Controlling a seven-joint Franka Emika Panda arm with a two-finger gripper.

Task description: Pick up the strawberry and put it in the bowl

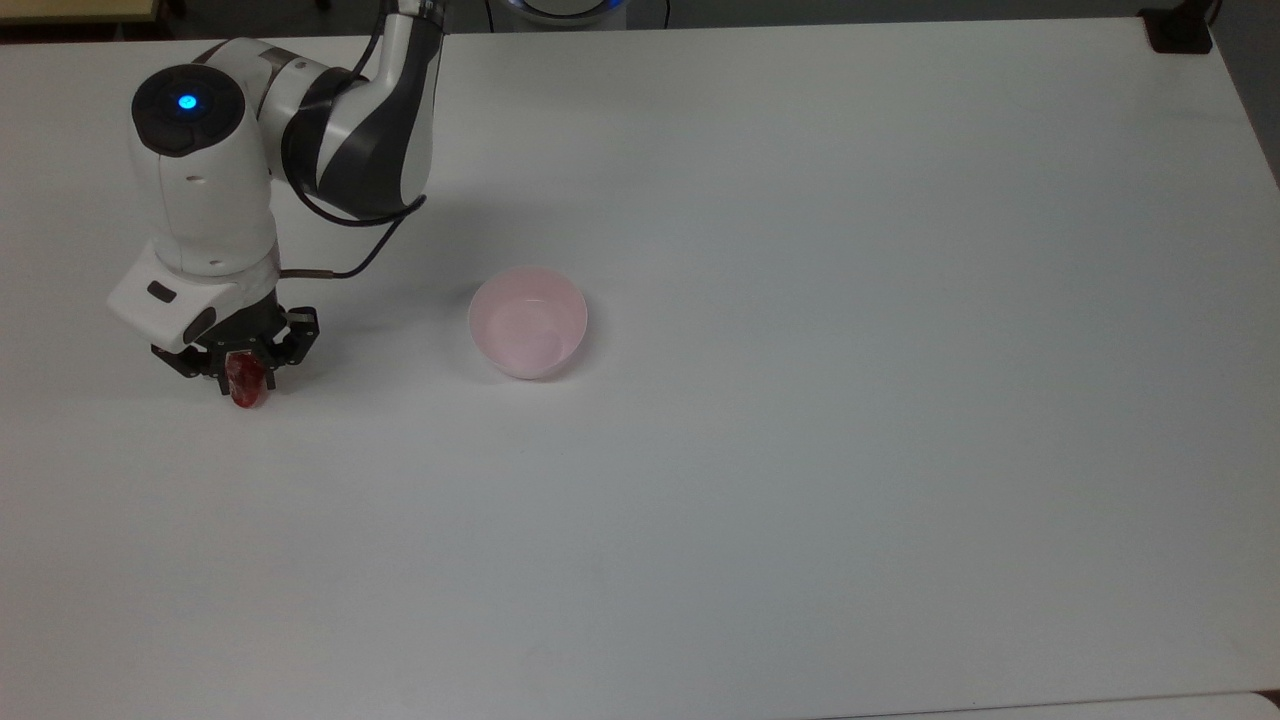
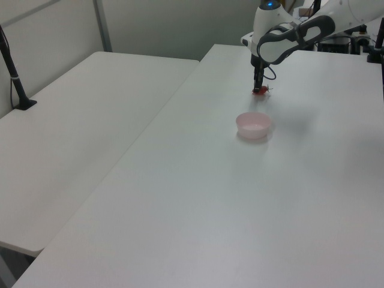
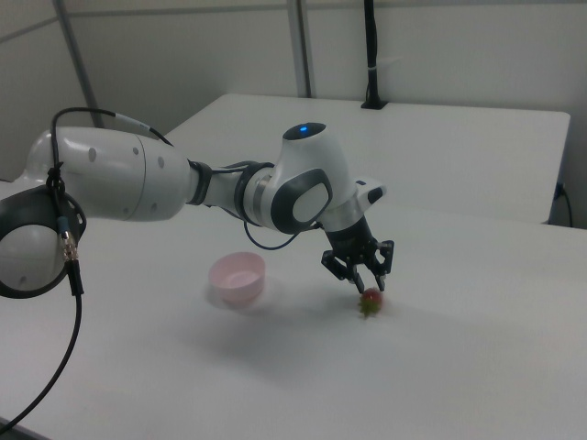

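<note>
White worktop [image 1: 800, 450], largest thing here, carries everything. Panda arm [image 1: 350, 130] reaches over the worktop and points down, on the top view's left of the bowl [image 1: 528, 322]. Bowl is pale pink, upright, empty, sitting alone on the worktop.

Claw [image 3: 364, 280] hangs well apart from the bowl, on the right view's right of it. Strawberry [image 3: 371, 302] is directly under the claw tips, red body with green cap low against the worktop. In the right view the fingers [image 3: 381, 271] look spread and seem to end just above the berry, not pinching it. In the top view the strawberry [image 1: 243, 381] pokes out from under the claw [image 1: 238, 370], away from the arm. Whether the tips touch the fruit: cannot tell. Claw reads as apart, nothing clamped.

Progress, as a judgement: early. Berry looks like it rests on the worktop, or at most barely off it, well away from the bowl on the top view's left. No secure hold visible. Left to do: close on the strawberry, lift, carry across to the bowl, release inside. Risk: glossy tapered fruit may slip or roll when pinched.
</note>
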